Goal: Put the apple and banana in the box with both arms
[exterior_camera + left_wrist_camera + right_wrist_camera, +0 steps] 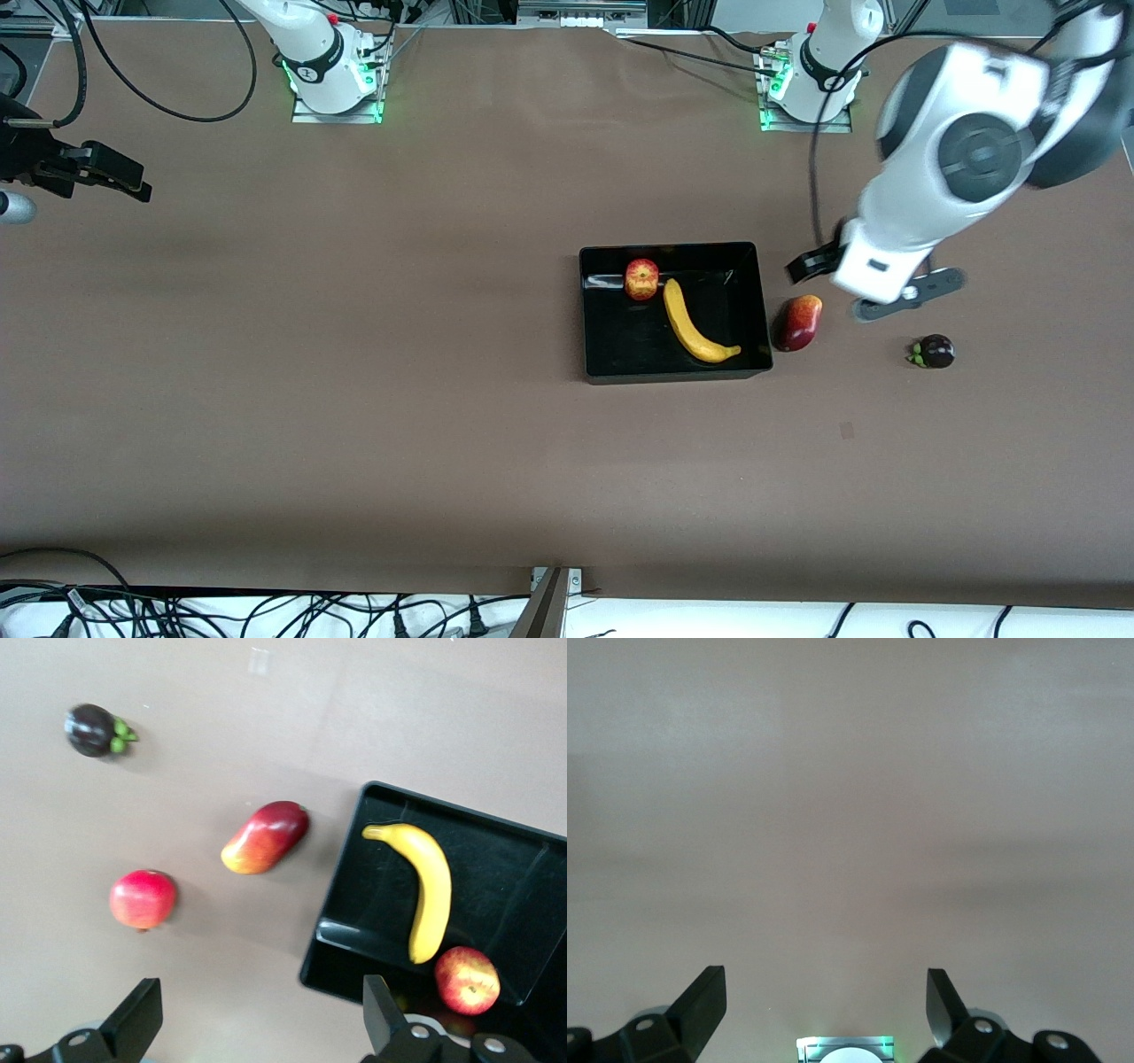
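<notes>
The black box (pixel 673 372) holds the banana (pixel 695 323) and, farther from the camera, the apple (pixel 641 279), while the left gripper (pixel 873 283), half hidden by its arm, and the right gripper (pixel 97 173), cut off at the frame edge, hover spread wide, empty.

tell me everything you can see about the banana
The banana is a long, curved, plain yellow fruit with a smooth skin and a darker tip at one end. It lies flat on the floor of the glossy black box, running from beside the apple toward the box corner nearer the front camera at the left arm's end. In the left wrist view its end looks very close to the apple; contact is unclear. No end effector touches it.
</notes>
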You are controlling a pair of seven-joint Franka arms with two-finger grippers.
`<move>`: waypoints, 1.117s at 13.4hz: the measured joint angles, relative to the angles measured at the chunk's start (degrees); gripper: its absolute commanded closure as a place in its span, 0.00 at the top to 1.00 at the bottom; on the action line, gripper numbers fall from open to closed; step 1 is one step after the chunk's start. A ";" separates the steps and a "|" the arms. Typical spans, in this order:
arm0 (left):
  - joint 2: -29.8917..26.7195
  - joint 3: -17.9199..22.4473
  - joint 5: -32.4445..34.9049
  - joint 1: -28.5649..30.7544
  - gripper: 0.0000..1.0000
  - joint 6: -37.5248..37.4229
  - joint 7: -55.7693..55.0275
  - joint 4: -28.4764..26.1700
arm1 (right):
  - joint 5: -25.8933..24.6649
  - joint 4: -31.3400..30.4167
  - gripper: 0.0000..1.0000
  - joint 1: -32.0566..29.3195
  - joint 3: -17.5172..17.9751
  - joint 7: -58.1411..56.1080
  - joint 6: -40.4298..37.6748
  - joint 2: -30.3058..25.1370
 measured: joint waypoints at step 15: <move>-13.62 11.85 -2.33 3.62 1.00 -5.58 22.72 2.73 | 0.00 0.03 1.00 0.00 0.01 0.00 -0.01 0.00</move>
